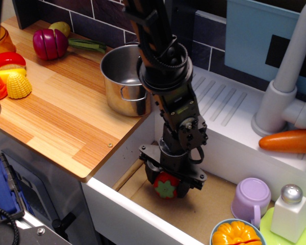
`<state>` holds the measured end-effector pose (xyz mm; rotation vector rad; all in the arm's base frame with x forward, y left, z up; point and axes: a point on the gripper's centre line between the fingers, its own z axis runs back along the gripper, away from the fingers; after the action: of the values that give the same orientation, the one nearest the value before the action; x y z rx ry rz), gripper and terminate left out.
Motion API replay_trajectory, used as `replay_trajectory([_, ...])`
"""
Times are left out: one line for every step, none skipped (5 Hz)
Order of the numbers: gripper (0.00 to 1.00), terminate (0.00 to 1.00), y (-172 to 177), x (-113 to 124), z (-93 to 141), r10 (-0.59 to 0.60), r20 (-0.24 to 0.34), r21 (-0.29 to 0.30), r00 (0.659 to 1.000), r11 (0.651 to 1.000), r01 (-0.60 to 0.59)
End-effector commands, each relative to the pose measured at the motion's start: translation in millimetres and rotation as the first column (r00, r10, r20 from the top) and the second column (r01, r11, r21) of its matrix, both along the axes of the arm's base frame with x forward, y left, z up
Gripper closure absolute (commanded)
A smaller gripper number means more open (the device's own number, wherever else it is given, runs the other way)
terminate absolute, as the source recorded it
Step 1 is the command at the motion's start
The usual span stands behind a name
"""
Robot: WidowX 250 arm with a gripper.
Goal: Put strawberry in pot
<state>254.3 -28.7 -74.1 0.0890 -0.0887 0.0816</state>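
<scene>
The strawberry (166, 186) is a small red toy fruit with a green leaf cap. It lies on the brown floor of the sink basin (204, 206). My black gripper (167, 184) reaches down into the basin, and its fingers are closed against both sides of the strawberry. The shiny steel pot (123, 81) stands empty on the wooden counter (61, 117), up and to the left of the gripper, near the counter's right edge.
A lilac cup (251, 199), a salt shaker (290, 212) and an orange toy (236, 234) sit at the right of the basin. A carrot (288, 141) lies by the grey tap (288, 76). A purple sliced toy (50, 43) and a red-and-yellow sliced toy (10, 71) lie on the counter's left.
</scene>
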Motion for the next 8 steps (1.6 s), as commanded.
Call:
replay_trajectory([1.0,0.0,1,6,62,0.0,0.005,0.061,1.0,0.998,0.0])
replay_trajectory([1.0,0.0,7,5,99,0.0,0.032,0.112,0.999,0.994,-0.003])
replay_trajectory([1.0,0.0,22,19,144,-0.025,0.058,0.183,0.998,0.983,0.014])
replay_trajectory([1.0,0.0,54,42,173,-0.147,0.068,0.223,0.987,0.966,0.128])
replay_trajectory([1.0,0.0,71,61,191,-0.229,0.043,0.235,0.972,0.948,0.213])
replay_trajectory([1.0,0.0,89,69,197,-0.294,0.035,0.242,0.955,0.93,0.278])
replay_trajectory([1.0,0.0,97,73,199,-0.318,0.044,0.217,0.947,0.928,0.302])
replay_trajectory([0.0,0.0,106,72,188,-0.382,0.085,0.21,0.92,0.91,0.358])
